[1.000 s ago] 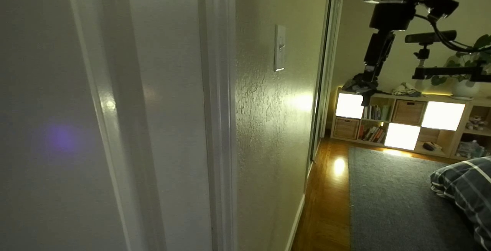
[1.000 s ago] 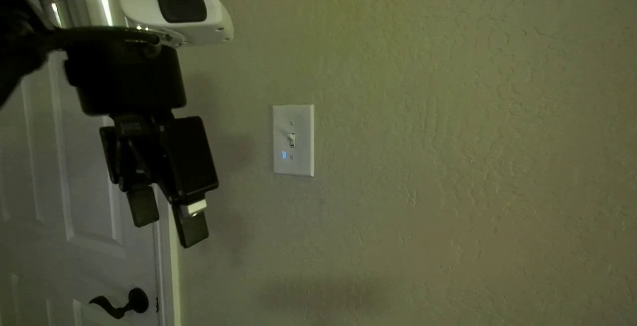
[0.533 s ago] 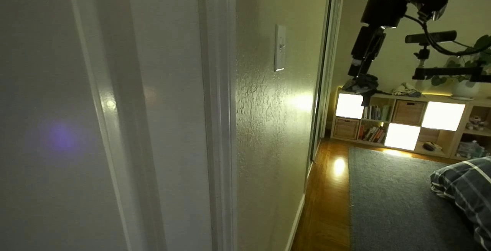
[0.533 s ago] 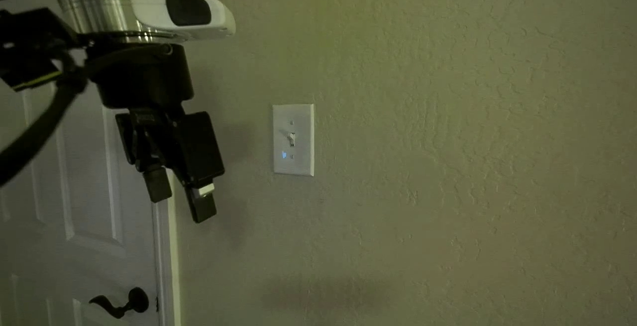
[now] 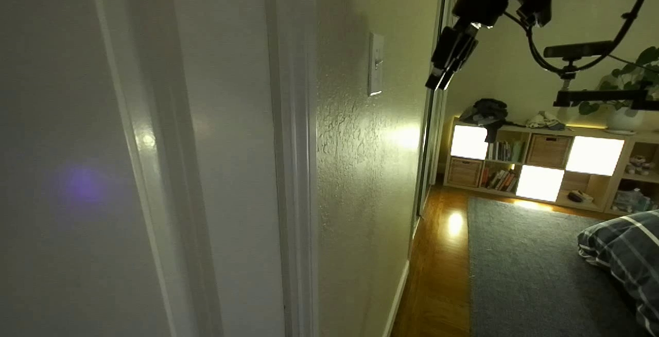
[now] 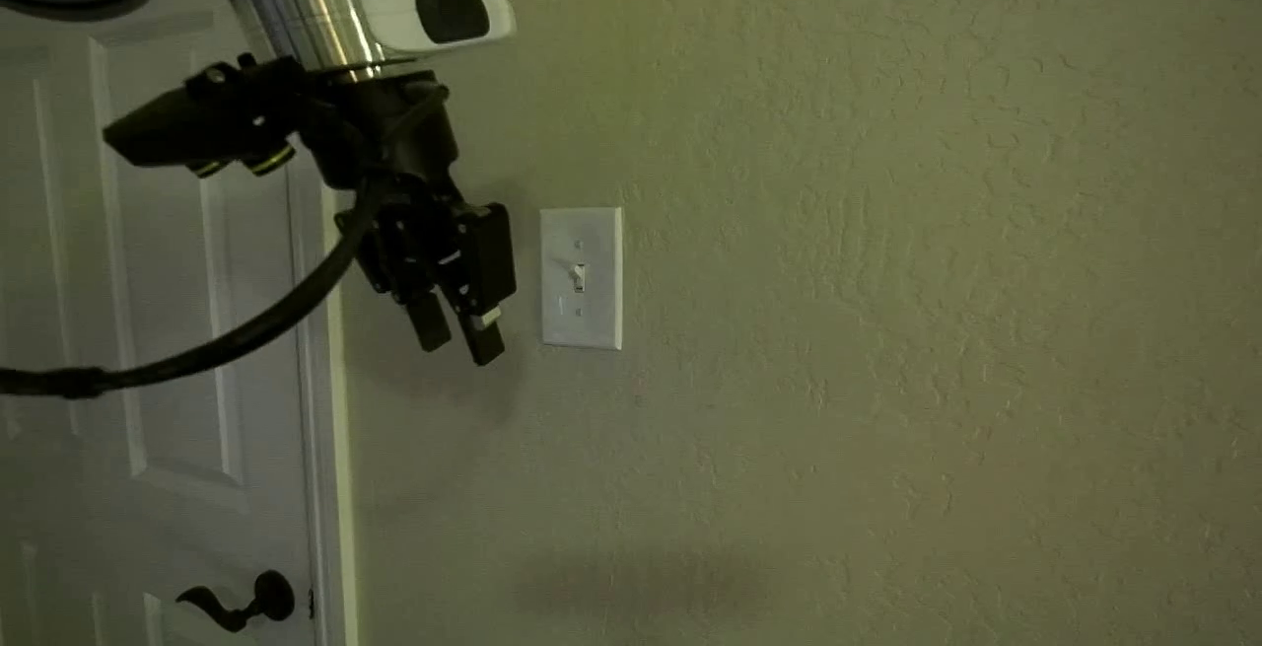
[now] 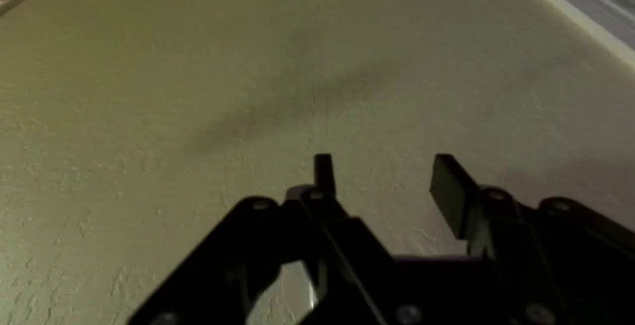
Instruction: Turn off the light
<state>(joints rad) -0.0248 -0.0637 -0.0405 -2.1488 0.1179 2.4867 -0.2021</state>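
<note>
The white switch plate (image 6: 599, 281) is upright on the cream textured wall. It also shows in an exterior view (image 5: 376, 64). Its small toggle (image 6: 578, 276) sticks out at the middle, tip tilted upward. My gripper (image 6: 458, 335) hangs tilted just left of the plate in that view, fingertips near the plate's lower edge height. In an exterior view my gripper (image 5: 437, 82) is apart from the wall. In the wrist view my gripper (image 7: 382, 176) has its pads apart with only wall between them. The toggle is not visible there; a thin bright edge shows through the finger linkage.
A white door with a dark handle (image 6: 242, 605) and its frame stand left of the plate. A cable (image 6: 227, 340) loops from the wrist. A shelf unit (image 5: 507, 164), a camera on a stand (image 5: 576, 50) and a bed (image 5: 630, 254) stand in the room.
My gripper has moved up and closer to the switch plate, rightward in one exterior view and leftward in another. The wrist has turned and tilted. The toggle looks the same.
</note>
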